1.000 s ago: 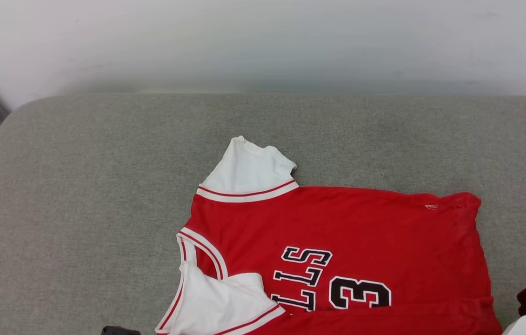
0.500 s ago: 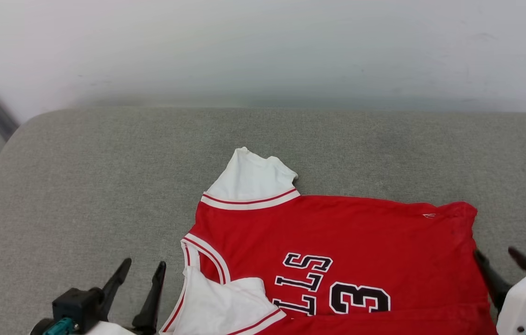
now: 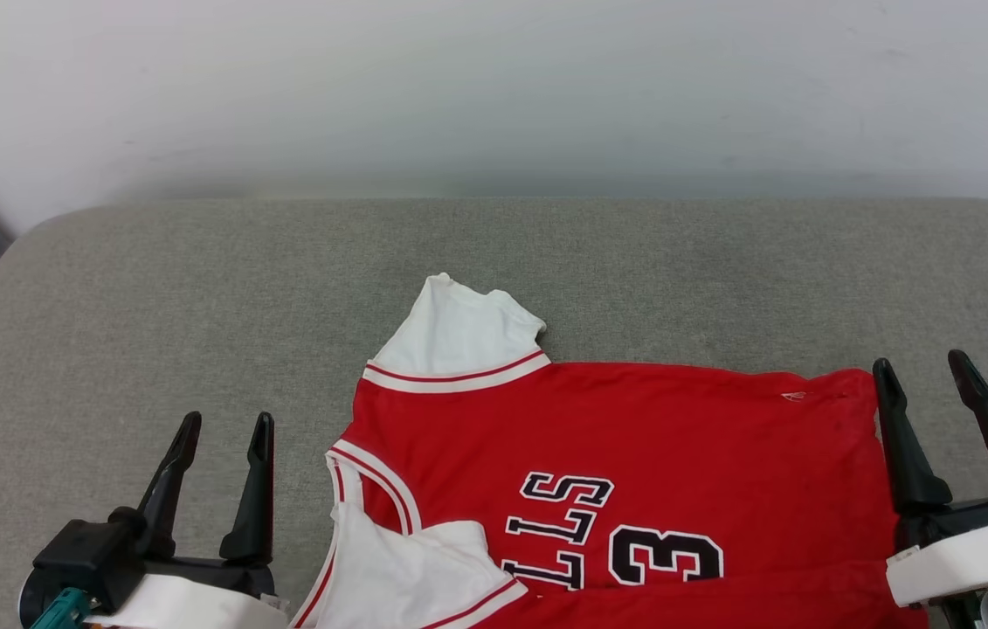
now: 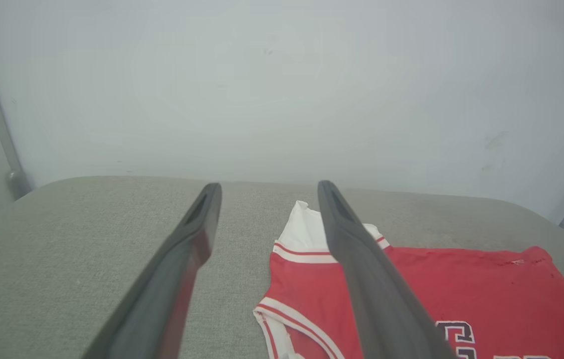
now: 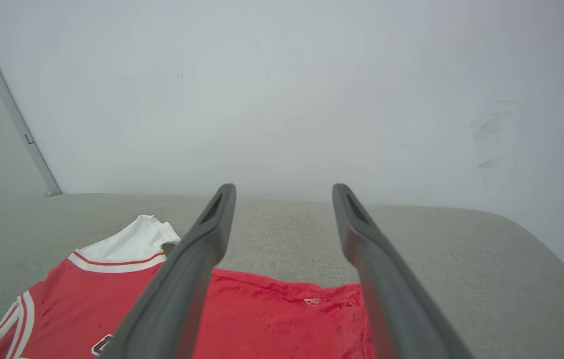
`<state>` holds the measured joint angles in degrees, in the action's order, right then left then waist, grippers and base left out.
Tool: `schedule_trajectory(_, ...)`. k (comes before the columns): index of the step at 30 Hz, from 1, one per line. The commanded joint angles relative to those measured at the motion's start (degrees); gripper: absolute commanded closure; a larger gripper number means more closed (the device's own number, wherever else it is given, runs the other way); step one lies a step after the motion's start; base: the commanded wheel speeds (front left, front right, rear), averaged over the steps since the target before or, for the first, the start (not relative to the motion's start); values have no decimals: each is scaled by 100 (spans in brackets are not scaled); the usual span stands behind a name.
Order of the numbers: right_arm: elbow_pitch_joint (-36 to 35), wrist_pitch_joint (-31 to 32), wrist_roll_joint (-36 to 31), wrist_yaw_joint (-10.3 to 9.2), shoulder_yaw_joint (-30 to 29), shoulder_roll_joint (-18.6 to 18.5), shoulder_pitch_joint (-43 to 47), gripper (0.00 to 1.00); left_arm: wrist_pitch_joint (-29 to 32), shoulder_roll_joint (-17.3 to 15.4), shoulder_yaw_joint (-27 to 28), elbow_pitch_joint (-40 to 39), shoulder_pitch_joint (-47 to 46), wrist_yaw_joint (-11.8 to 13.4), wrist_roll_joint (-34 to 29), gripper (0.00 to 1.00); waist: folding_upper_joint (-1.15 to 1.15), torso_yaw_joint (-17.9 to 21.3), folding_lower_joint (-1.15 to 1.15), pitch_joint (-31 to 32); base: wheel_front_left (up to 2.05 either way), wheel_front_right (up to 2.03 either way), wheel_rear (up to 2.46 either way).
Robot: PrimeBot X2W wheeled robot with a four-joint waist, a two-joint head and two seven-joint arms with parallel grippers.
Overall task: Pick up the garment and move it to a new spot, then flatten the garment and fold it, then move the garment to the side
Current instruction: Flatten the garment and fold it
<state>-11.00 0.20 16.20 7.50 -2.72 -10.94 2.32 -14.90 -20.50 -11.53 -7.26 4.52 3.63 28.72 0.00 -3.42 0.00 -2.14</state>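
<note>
- The grey cushion [image 3: 153,288] spans the middle of the head view, below a pale wall [image 3: 494,79].
- The garment [image 3: 677,437] lies on it, lower centre to lower right, spread sideways. Its far sleeve is flat and its near sleeve is folded over the chest.
- The left gripper [image 3: 227,421], lower left, and the right gripper [image 3: 920,361], lower right, flank it, jaws spread and empty.
- The garment looks placed and flattened, with its near side folded in; the rest of the folding and moving it aside remain.
</note>
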Motion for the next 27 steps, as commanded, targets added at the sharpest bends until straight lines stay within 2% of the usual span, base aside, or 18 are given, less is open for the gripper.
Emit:
schedule_trajectory(1,17,-148,-46,-2,30,44,13,0,-40,101,81,-21,55,-91,-75,0,0,13,0,-20,0,0,0)
schedule_trajectory(8,179,-594,-248,-2,137,253,4,0,-32,504,461,139,-45,-586,-311,0,0,115,0,-180,0,0,0)
schedule_trajectory(13,205,-608,-326,-2,154,295,-149,0,-28,403,463,317,-357,-841,-436,0,0,264,0,-405,0,0,0)
schedule_trajectory(16,154,-580,-336,-2,157,310,-254,0,26,176,314,345,-720,-981,-427,0,0,394,0,-626,0,0,0)
schedule_trajectory(19,94,-572,-346,-2,147,349,-366,0,374,-149,161,335,-1210,-1061,-254,0,0,544,0,-893,0,0,0)
schedule_trajectory(23,80,-647,-345,-2,152,411,-506,0,1213,-695,-60,393,-2060,-1096,140,0,0,769,0,-1262,0,0,0)
schedule_trajectory(27,146,-794,-322,-2,167,535,-682,0,2258,-1497,-465,463,-2939,-1106,486,0,0,1031,0,-1638,0,0,0)
